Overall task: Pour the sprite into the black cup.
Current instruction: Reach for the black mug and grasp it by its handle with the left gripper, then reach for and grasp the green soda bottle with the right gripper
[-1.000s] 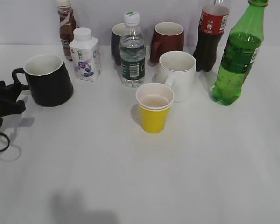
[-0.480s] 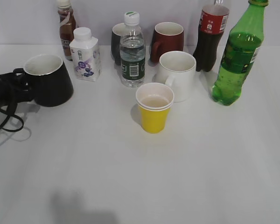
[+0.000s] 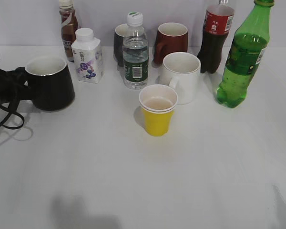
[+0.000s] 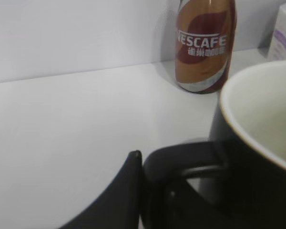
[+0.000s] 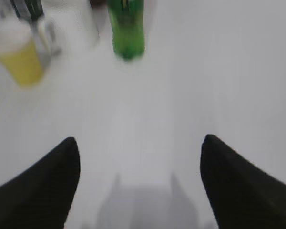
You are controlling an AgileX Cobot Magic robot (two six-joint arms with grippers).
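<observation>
Exterior view: the tall translucent green plastic sprite bottle (image 3: pixel 244 55) stands upright at the far right of the white table (image 3: pixel 148 171), just beside the dark cola bottle with a red label (image 3: pixel 215 38); the wide glossy black cup (image 3: pixel 49 83) stands at the far left, well apart from it.

Left claw: the left gripper (image 3: pixel 10 88) sits at the black cup's loop handle. In the left wrist view one dark finger (image 4: pixel 119 200) lies against the handle (image 4: pixel 186 164); the gripper is clenched on it.

Right claw: the right gripper (image 5: pixel 139 183) is spread wide and holds nothing, above bare table, with the sprite bottle ahead of it and well apart.

Bottle handling: judged fairly heavy, as green liquid seems to fill most of it. The thin plastic wall will likely flex, and the smooth label (image 3: pixel 248 51) may be slippery. The cap (image 3: pixel 264 2) is on, so no pouring is possible yet.

Where to hold: the mid body at the label looks best, low enough to control the tilt; the narrow neck would give poor leverage.

Cup handling: stiff, probably ceramic, breakable; its base, wider than the rim, should resist tipping.

Neighbours: a yellow paper cup (image 3: pixel 157 110) and a white mug (image 3: pixel 182 76) stand between the two.
</observation>
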